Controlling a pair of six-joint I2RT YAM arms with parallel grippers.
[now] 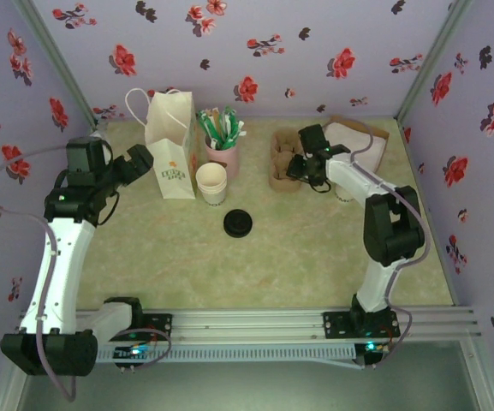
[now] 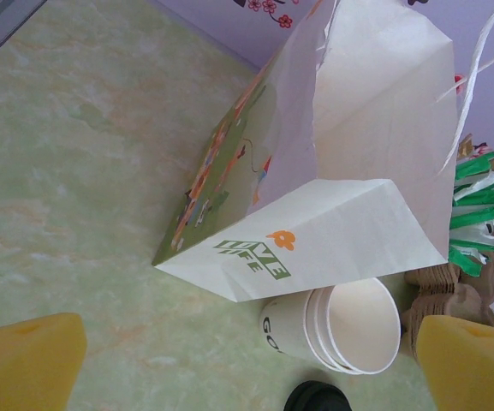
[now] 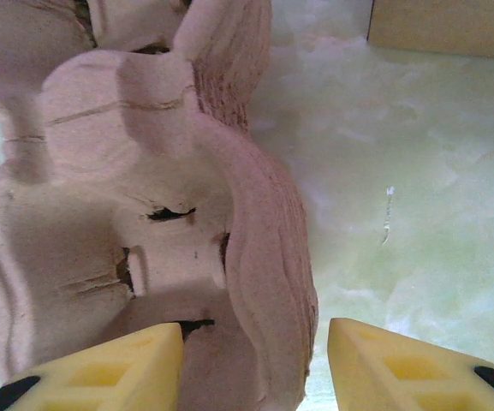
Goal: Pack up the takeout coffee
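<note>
Coffee is hard for me to pick out from here: in the overhead view the takeout coffee (image 1: 342,194) looks to be the pale cup tucked under my right forearm, just right of the brown pulp carrier (image 1: 285,163), and the arm hides most of it. It stands on the table (image 1: 255,274), outside the carrier's pockets.

My right gripper (image 3: 255,334) is partway open and straddles the carrier's outer wall, with one yellow finger over a pocket and the other over bare tabletop. I see a gap beside the wall, so it is not clamped on anything.

My left gripper (image 1: 140,161) is spread wide and holds nothing, hovering just left of the white paper bag (image 1: 171,145). Through its wrist camera I see the stack of cream cups (image 2: 349,330) just beside the bag's base. A pink cup of green sachets (image 1: 221,141) stands behind that stack, and a black lid (image 1: 238,223) lies alone, nearer to me.
</note>
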